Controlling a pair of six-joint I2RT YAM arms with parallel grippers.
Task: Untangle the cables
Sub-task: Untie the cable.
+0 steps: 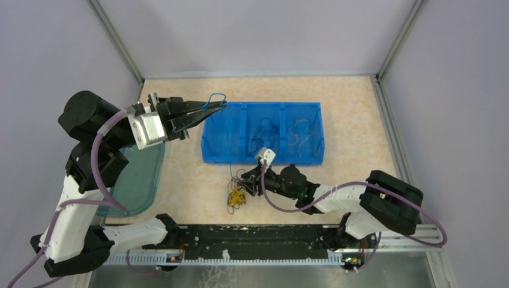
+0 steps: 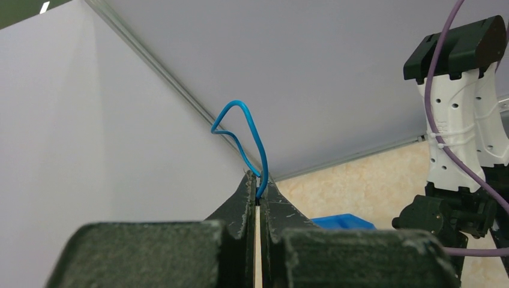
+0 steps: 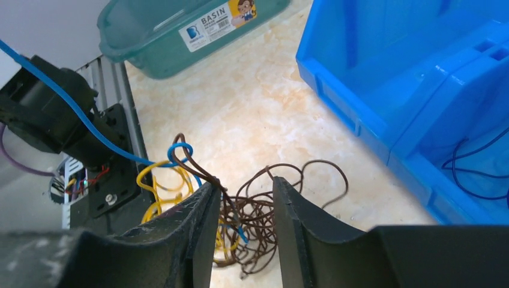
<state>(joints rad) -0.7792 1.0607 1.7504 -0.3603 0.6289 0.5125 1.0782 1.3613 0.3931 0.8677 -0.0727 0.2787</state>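
A tangle of thin brown, yellow and blue cables [image 1: 236,195] lies on the table in front of the blue bin [image 1: 262,155]. My left gripper [image 1: 207,108] is raised over the bin's left end and is shut on a short blue cable loop [image 1: 216,98]. In the left wrist view the loop [image 2: 240,129] sticks up from the closed fingertips [image 2: 259,187]. My right gripper [image 1: 245,177] is low at the tangle. In the right wrist view it [image 3: 245,191] is open, with brown cables [image 3: 270,210] between its fingers and yellow cables [image 3: 157,180] to the left.
The bin [image 3: 390,72] has three compartments; dark cables [image 1: 264,132] lie in the middle one and pale brown ones [image 1: 298,133] in the right one. A green basin [image 1: 135,180] sits at the left, also in the right wrist view [image 3: 180,24]. The arm rail [image 1: 240,243] runs along the near edge.
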